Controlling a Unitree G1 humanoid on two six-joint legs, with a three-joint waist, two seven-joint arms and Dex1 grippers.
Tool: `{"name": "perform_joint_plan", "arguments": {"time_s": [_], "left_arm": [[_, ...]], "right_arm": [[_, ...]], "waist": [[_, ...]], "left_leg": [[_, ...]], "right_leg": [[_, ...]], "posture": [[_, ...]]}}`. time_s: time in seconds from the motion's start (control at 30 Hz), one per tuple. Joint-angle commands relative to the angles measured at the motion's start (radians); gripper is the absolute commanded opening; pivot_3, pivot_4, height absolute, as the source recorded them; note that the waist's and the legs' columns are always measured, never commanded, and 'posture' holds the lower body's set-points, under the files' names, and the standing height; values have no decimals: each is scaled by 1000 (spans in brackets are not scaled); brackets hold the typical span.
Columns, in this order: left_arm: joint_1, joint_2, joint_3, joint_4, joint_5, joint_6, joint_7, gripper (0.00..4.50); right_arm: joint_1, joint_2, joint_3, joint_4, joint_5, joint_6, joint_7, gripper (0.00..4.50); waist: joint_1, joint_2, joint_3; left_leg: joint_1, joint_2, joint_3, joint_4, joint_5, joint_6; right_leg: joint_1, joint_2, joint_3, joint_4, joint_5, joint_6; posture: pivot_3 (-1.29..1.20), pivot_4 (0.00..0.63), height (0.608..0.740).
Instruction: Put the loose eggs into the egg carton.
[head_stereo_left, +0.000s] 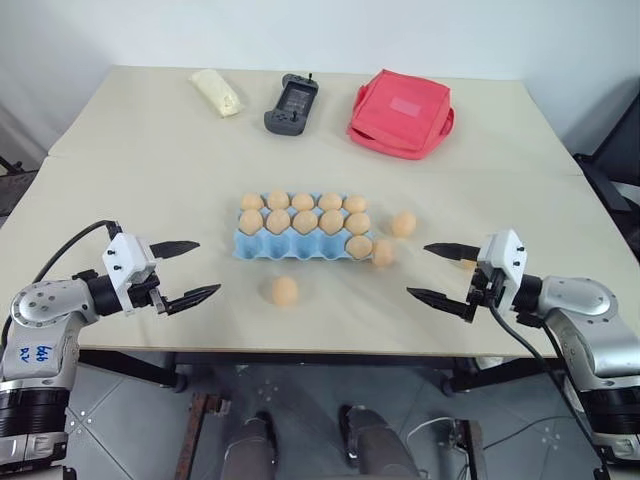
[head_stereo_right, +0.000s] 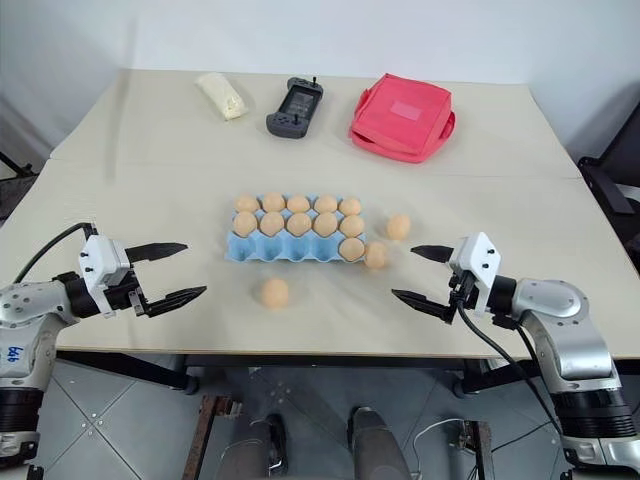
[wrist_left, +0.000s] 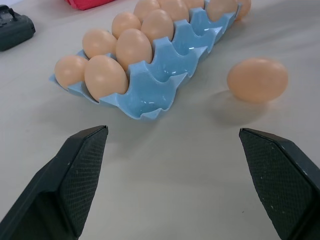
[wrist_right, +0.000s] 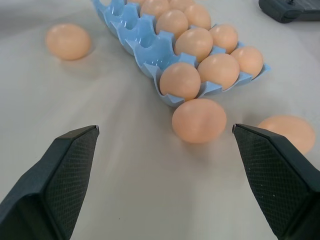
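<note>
Desk (head_stereo_left: 150, 150): pale, matte, smooth slab.
Egg carton (head_stereo_left: 290, 247): light blue moulded tray with scalloped cups at mid-desk; back row and middle row hold tan eggs, front cups bare except at the right end.
Loose eggs: four smooth ovals; one (head_stereo_left: 285, 290) in front of the carton, one (head_stereo_left: 383, 253) touching its right end, one (head_stereo_left: 403, 223) just beyond, one partly hidden behind the right gripper.
Left gripper (head_stereo_left: 187, 270): black, cross-hatched fingers (wrist_left: 80, 170) spread wide, holding nothing.
Right gripper (head_stereo_left: 440, 272): fingers (wrist_right: 272, 170) likewise spread, holding nothing.
Far edge: red fabric pouch (head_stereo_left: 402, 113), dark handheld controller (head_stereo_left: 291, 104), cream packet (head_stereo_left: 216, 92).
</note>
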Motion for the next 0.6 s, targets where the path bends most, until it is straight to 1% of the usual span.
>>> {"name": "perform_joint_plan", "arguments": {"time_s": [0.03,0.1,0.2,0.27,0.37,0.43,0.5,0.6], "left_arm": [[-16,4,12,-12,-18,3,-8,4481],[-21,-3,2,-16,-24,15,-12,4481],[-24,-14,-36,-41,-14,2,-37,4481],[-25,-23,-64,-66,-8,-10,-54,4481],[-22,-33,-123,-113,12,-43,-91,4481],[-31,-43,-154,-126,22,-61,-102,4481],[-48,-66,-166,-134,7,-43,-92,4481],[-68,-82,-179,-129,9,-36,-89,4481]], "right_arm": [[10,15,-42,-27,8,-10,-41,4500],[32,23,-79,-32,2,-11,-90,4500],[97,45,-211,-18,9,-37,-208,4500],[150,58,-289,-12,19,-46,-257,4500],[235,83,-366,-1,19,-48,-314,4500],[266,101,-386,14,-1,-64,-351,4500],[274,111,-384,21,-14,-61,-377,4500],[239,113,-355,37,-30,-42,-401,4500]], "waist": [[0,0,0],[1,0,0],[7,0,0],[13,0,0],[21,0,0],[21,0,0],[17,1,0],[-1,1,0]], "left_leg": [[0,0,0,0,0,0],[0,0,0,0,0,0],[0,0,0,0,0,0],[0,-1,0,1,0,-1],[0,-2,0,2,-1,0],[0,-1,0,3,-1,1],[1,-1,0,5,-2,1],[1,-1,0,6,-1,2]], "right_leg": [[0,0,0,0,0,0],[0,0,0,0,0,0],[0,1,0,0,0,0],[0,1,0,0,0,0],[1,1,0,0,0,0],[2,1,0,0,0,0],[3,1,1,0,0,1],[3,1,2,1,3,0]], "posture": [[0,150,740],[0,150,740],[0,150,740],[0,150,740],[0,150,740],[0,150,740],[0,150,740],[0,150,740]]}}
